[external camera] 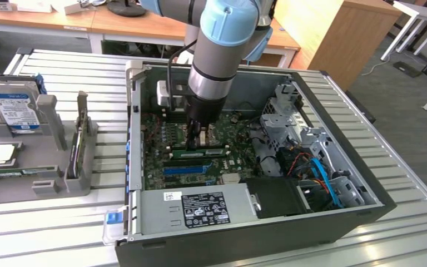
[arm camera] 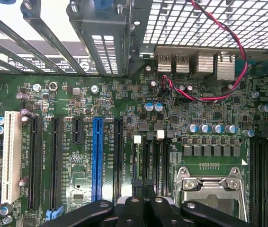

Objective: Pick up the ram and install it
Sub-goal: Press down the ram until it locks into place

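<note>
**Inspector:** Status of the gripper (external camera: 195, 139)?

**Onlooker:** Clenched, fingers pressed together with nothing between them. It stands low inside the computer case (external camera: 236, 245), right over the ram (external camera: 207, 152). From the wrist, the closed fingertips (arm camera: 138, 189) hang above the black memory slots beside the processor socket (arm camera: 209, 184).

**Inspector:** And the ram itself?

**Onlooker:** It lies lengthwise in the middle of the motherboard (external camera: 162, 139), just far of the blue slot (external camera: 187, 168), in line with the memory slots. I cannot tell whether the fingertips touch it, or whether it is fully seated.

**Inspector:** What does this step demand?

**Onlooker:** In my judgement, a straight downward push, centred on the stick's top edge and square to the slot. Off-centre pressure could tip one end up and leave it half latched. The socket lever and capacitors stand close by, so no sideways drift.

**Inspector:** Containers?

**Onlooker:** The case holds the motherboard, a power supply (external camera: 198, 206) along its near wall, a metal drive cage (external camera: 280, 111) and blue cables (external camera: 321, 175) on the exterior view's right. Outside, on the exterior view's left, a grey rack (external camera: 58, 183) holds a blue-labelled hard drive (external camera: 13, 108) upright.
</note>
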`<state>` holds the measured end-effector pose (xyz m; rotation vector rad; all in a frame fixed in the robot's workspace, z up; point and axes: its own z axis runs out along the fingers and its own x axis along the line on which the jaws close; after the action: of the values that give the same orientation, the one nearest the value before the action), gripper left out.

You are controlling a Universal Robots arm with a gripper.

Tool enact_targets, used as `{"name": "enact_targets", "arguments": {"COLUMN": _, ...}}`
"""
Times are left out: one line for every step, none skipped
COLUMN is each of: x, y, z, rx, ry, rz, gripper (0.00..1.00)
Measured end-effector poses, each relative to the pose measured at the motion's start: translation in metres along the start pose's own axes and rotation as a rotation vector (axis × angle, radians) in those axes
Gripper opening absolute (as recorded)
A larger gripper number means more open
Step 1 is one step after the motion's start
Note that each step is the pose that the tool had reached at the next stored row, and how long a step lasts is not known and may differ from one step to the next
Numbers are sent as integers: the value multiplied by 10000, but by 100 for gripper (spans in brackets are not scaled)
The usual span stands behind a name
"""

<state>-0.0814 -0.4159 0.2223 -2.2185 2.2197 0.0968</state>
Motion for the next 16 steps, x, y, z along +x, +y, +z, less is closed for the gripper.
{"name": "enact_targets", "arguments": {"x": 1, "y": 0, "z": 1, "rx": 1, "ry": 2, "rz": 0, "gripper": 11}}
{"name": "enact_targets", "arguments": {"x": 1, "y": 0, "z": 1, "rx": 1, "ry": 2, "rz": -1, "gripper": 11}}
{"name": "enact_targets", "arguments": {"x": 1, "y": 0, "z": 2, "rx": 2, "ry": 1, "rz": 0, "gripper": 11}}
{"name": "enact_targets", "arguments": {"x": 0, "y": 0, "z": 3, "rx": 2, "ry": 0, "rz": 0, "gripper": 11}}
{"name": "enact_targets", "arguments": {"x": 0, "y": 0, "z": 3, "rx": 3, "ry": -2, "rz": 0, "gripper": 11}}
{"name": "enact_targets", "arguments": {"x": 0, "y": 0, "z": 3, "rx": 4, "ry": -2, "rz": 0, "gripper": 11}}
{"name": "enact_targets", "arguments": {"x": 0, "y": 0, "z": 3, "rx": 4, "ry": -3, "rz": 0, "gripper": 11}}
{"name": "enact_targets", "arguments": {"x": -1, "y": 0, "z": 1, "rx": 6, "ry": -6, "rz": 0, "gripper": 11}}
{"name": "enact_targets", "arguments": {"x": -2, "y": 0, "z": -5, "rx": 10, "ry": -13, "rz": 0, "gripper": 11}}
{"name": "enact_targets", "arguments": {"x": -4, "y": -1, "z": -14, "rx": 20, "ry": -22, "rz": -2, "gripper": 11}}
{"name": "enact_targets", "arguments": {"x": -3, "y": 1, "z": -36, "rx": 11, "ry": -13, "rz": -1, "gripper": 11}}
{"name": "enact_targets", "arguments": {"x": -3, "y": 3, "z": -64, "rx": 4, "ry": -3, "rz": 0, "gripper": 11}}
{"name": "enact_targets", "arguments": {"x": -5, "y": 4, "z": -88, "rx": 6, "ry": -6, "rz": 0, "gripper": 11}}
{"name": "enact_targets", "arguments": {"x": -6, "y": 5, "z": -117, "rx": 5, "ry": -4, "rz": 0, "gripper": 11}}
{"name": "enact_targets", "arguments": {"x": -7, "y": 6, "z": -143, "rx": 5, "ry": -4, "rz": 0, "gripper": 11}}
{"name": "enact_targets", "arguments": {"x": -8, "y": 7, "z": -168, "rx": 5, "ry": -4, "rz": 0, "gripper": 11}}
